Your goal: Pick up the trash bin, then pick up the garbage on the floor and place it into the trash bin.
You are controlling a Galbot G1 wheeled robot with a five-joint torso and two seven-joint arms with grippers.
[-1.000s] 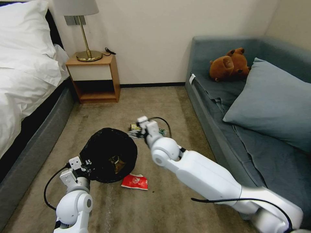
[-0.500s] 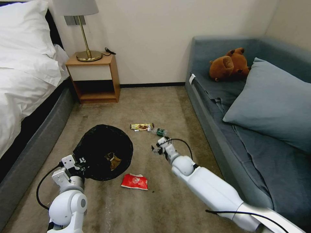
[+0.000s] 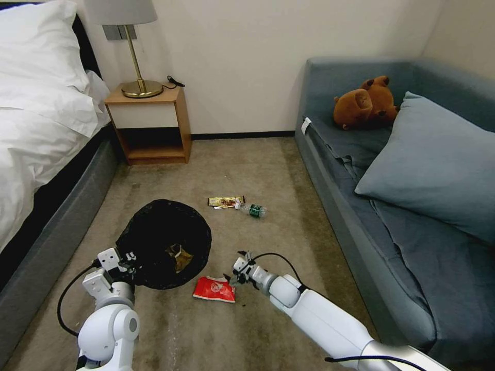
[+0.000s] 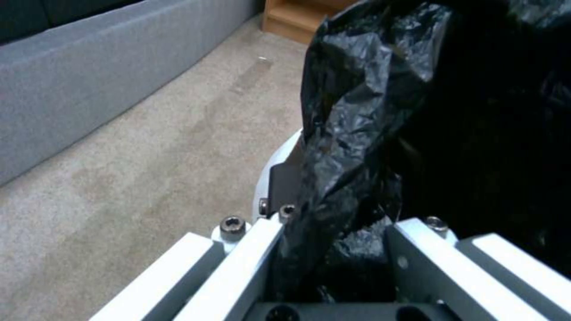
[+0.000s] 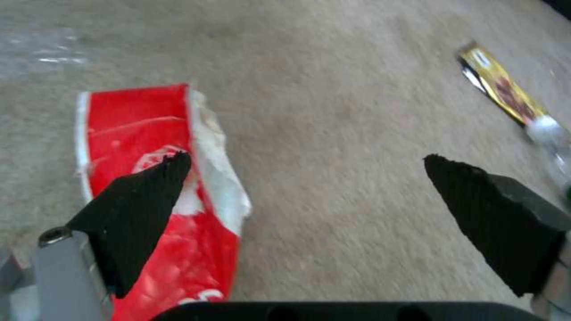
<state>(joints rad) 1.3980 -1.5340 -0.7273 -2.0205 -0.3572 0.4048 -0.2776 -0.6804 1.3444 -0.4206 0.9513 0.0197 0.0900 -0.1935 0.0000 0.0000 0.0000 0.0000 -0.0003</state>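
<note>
The trash bin (image 3: 164,242), white with a crinkled black bag over its rim, hangs low over the carpet. My left gripper (image 3: 124,260) is shut on its near rim. The bag (image 4: 381,133) bunches between the left gripper (image 4: 333,249) fingers in the left wrist view. A tan paper scrap (image 3: 178,256) lies inside the bin. The red-white wrapper (image 3: 214,288) lies on the carpet just right of the bin. My right gripper (image 3: 234,270) hovers open at its right edge, one fingertip over the red wrapper (image 5: 137,116). The yellow snack wrapper (image 3: 225,201) and a small bottle (image 3: 252,209) lie farther off.
A bed (image 3: 46,154) runs along the left and a grey sofa (image 3: 361,170) along the right, with carpet between. A wooden nightstand (image 3: 149,123) with a lamp stands at the back wall. A brown plush toy (image 3: 366,103) sits on the sofa.
My right gripper has swung from beside the bin's far rim back toward me and down to the red wrapper. The left arm and bin shifted slightly left, then held still.
</note>
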